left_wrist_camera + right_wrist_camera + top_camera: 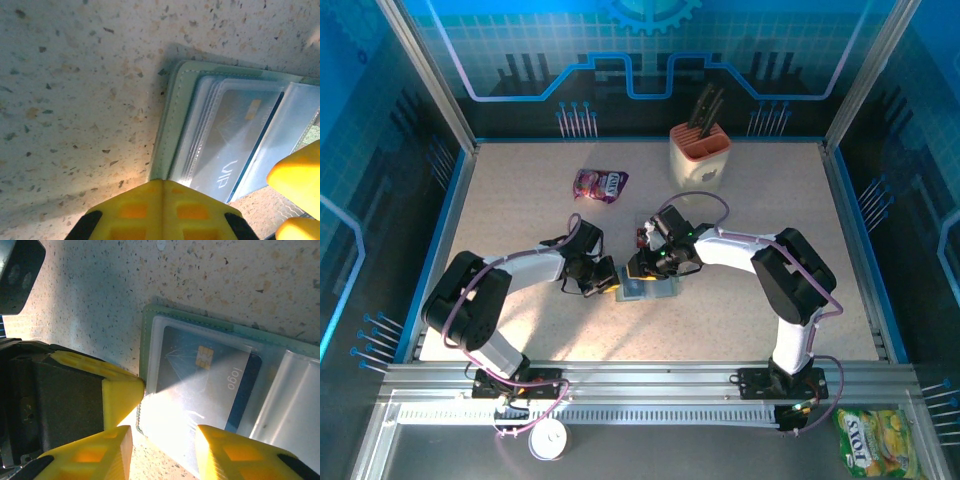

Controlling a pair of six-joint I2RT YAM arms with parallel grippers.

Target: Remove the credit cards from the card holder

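Sage-green card holder (650, 291) flopped open on the bench (520, 200), credit cards (205, 375) tucked in its clear sleeves, blue one on top. Left gripper (161, 186) pressed together, tip planted on the card holder's edge. Right gripper (162, 437) spread apart over the card holder, one finger just beside that tip. Purple snack pouch (600, 184) well beyond the card holder, knife block (700, 155) farther back, off to its right.
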